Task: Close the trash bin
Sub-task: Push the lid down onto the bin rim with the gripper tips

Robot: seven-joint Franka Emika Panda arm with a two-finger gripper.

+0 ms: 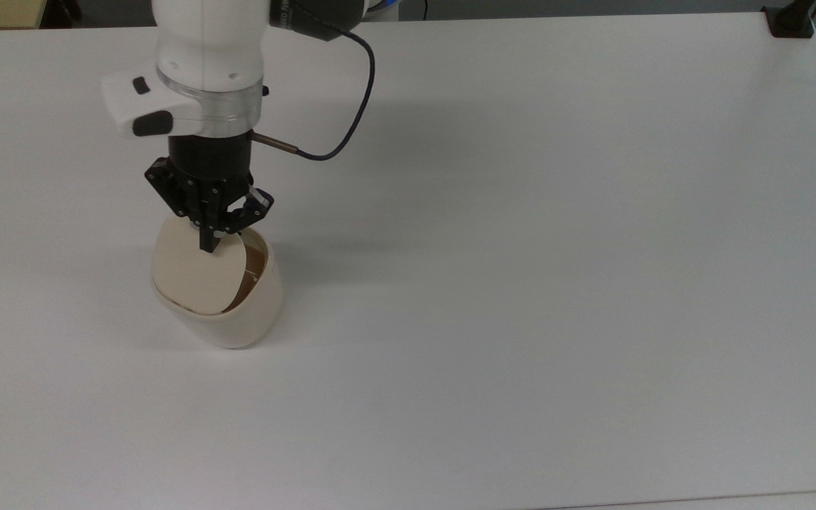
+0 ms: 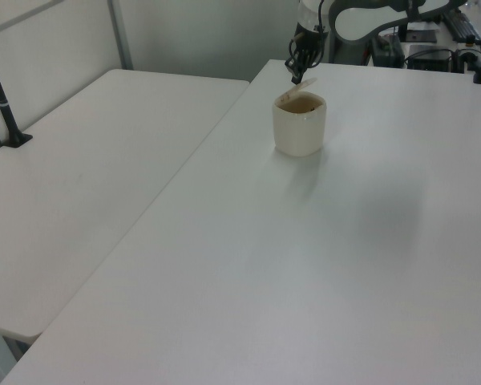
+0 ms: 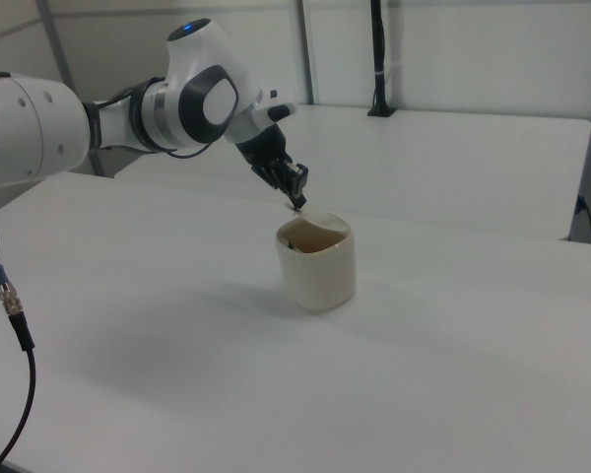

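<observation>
The cream-beige trash bin (image 1: 238, 322) (image 2: 299, 128) (image 3: 317, 268) stands upright on the white table. Its flat lid (image 1: 192, 273) (image 2: 298, 86) is tilted partway down over the opening, and a strip of the tan inside (image 1: 256, 263) still shows at the top view's right. My gripper (image 1: 207, 246) (image 2: 295, 78) (image 3: 296, 203) is shut, its fingers drawn together to a point. The tip rests on the far edge of the lid, pointing down from above. It holds nothing.
The white table (image 1: 521, 283) stretches wide to the top view's right of the bin. A black clamp (image 1: 790, 21) sits at its far right corner. A cable (image 1: 351, 106) loops off the wrist. A second table (image 2: 80, 176) adjoins in the left view.
</observation>
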